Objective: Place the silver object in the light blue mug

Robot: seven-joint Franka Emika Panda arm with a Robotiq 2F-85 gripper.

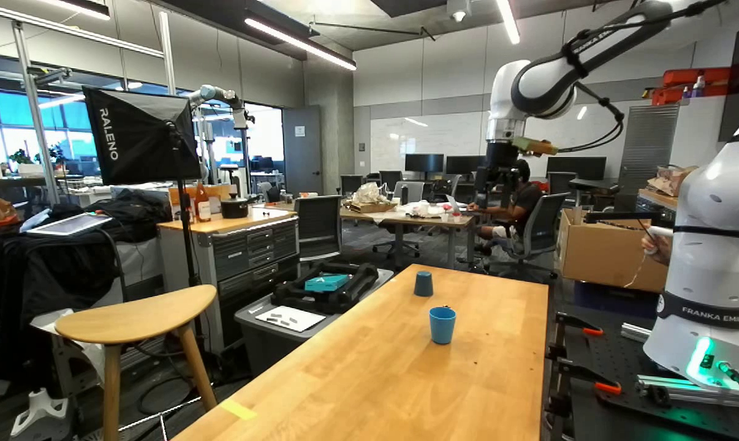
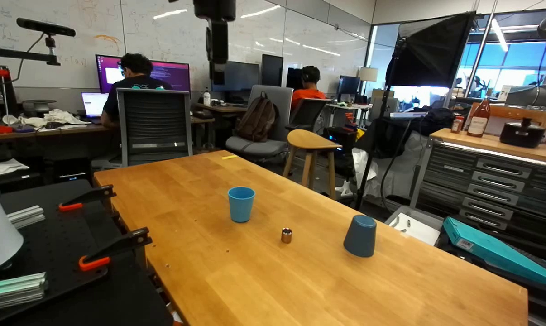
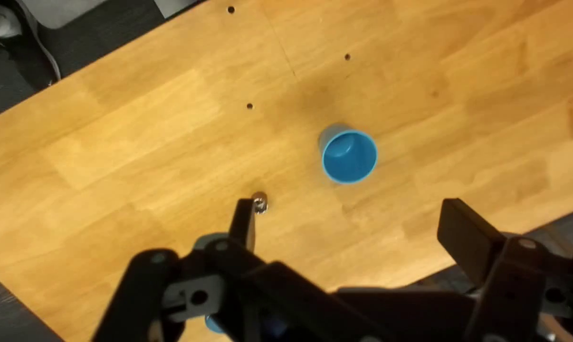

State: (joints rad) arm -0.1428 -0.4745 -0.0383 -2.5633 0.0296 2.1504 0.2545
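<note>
Well, in the wrist view, the gripper [image 3: 349, 213] is closest, spread wide apart. Below, the mug [image 3: 354, 160] stands on the table [image 3: 148, 128], mouth up. The silver bit [image 3: 261, 202] sits on the table too, at the mug's eight o'clock. Farther off, down on the floor [image 3: 118, 45] toward ten o'clock, is a shoe [image 3: 27, 57].

The wooden table [image 2: 264, 290] spreads below the gripper [image 3: 348, 204]. In the wrist view, the light blue mug [image 3: 348, 156] stands upright beyond the jaws' gap, the silver object [image 3: 261, 205] beside one jaw. An upturned darker cup [image 2: 361, 237] and yellow tape [image 1: 238, 410] also lie there, the tape well apart from the gripper.
</note>
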